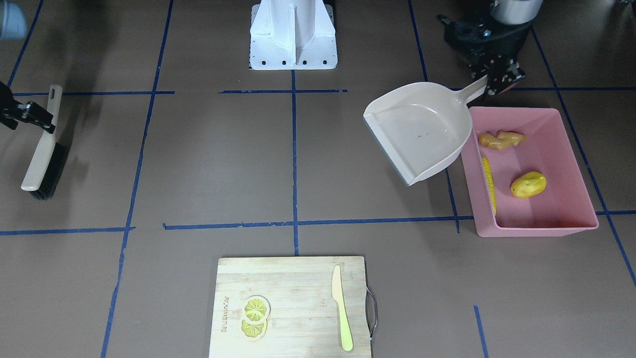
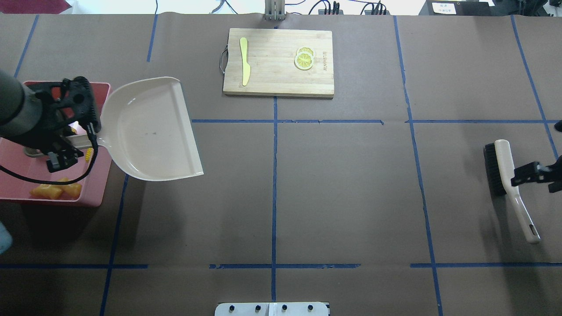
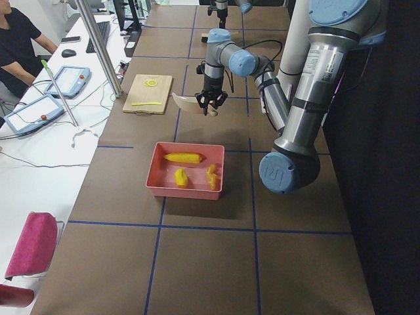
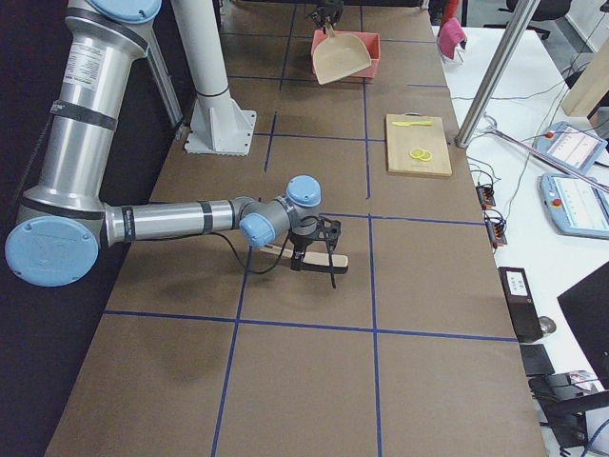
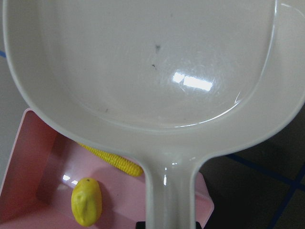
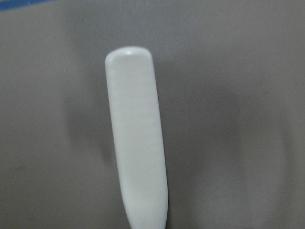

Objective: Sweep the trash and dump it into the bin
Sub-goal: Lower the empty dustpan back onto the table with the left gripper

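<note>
Front view: your left pincer (image 1: 489,83) is clamped tight on the pan (image 1: 422,132) handle. The pan hangs beside it, empty and tilted, overlapping the bin (image 1: 539,229) rim. Ginger (image 1: 501,139), corn (image 1: 489,181) and potato (image 1: 528,184) all lie in the bin, just ahead of that pincer. Your right pincer (image 1: 42,119) is open at the brush (image 1: 42,154), well apart from the rest. The dump looks done, so lift the pan clear before swinging, or you may snag the rim.

Left wrist view: nothing clings to the pan.

Right wrist view: only the brush handle shows.

The board (image 1: 293,298) bears a burnt-in mark, too small to read.
</note>
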Controlling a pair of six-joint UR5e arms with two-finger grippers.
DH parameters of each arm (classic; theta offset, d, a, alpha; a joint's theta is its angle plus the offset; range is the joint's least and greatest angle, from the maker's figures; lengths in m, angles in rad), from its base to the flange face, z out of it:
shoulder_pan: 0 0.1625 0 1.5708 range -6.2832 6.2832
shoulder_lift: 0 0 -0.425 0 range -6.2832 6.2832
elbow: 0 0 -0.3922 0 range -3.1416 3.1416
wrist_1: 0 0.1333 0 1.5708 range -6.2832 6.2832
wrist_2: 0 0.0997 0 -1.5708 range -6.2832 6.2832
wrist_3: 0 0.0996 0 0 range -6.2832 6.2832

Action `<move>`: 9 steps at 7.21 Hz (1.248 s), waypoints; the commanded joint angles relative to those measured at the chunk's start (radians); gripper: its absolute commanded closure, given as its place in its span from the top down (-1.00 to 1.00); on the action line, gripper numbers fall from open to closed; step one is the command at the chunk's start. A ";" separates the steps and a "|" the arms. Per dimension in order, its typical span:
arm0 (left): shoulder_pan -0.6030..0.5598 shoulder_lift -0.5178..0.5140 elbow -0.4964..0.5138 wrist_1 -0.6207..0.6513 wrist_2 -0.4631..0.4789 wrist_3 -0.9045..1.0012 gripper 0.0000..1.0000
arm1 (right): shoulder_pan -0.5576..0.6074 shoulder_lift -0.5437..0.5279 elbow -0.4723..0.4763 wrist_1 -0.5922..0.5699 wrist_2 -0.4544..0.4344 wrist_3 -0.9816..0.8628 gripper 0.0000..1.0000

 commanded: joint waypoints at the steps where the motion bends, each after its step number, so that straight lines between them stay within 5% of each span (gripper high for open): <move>1: 0.020 0.001 0.076 -0.096 -0.033 0.097 -0.88 | 0.087 0.039 0.008 0.006 0.012 -0.001 1.00; 3: 0.070 -0.009 0.177 -0.266 -0.192 0.109 -0.88 | 0.112 0.057 0.014 0.006 0.030 -0.001 1.00; 5: 0.084 -0.015 0.353 -0.512 -0.208 0.104 -0.88 | 0.138 0.056 0.017 0.007 0.045 -0.004 1.00; 9: 0.113 -0.078 0.452 -0.544 -0.202 0.112 -0.82 | 0.141 0.059 0.028 0.007 0.056 -0.001 1.00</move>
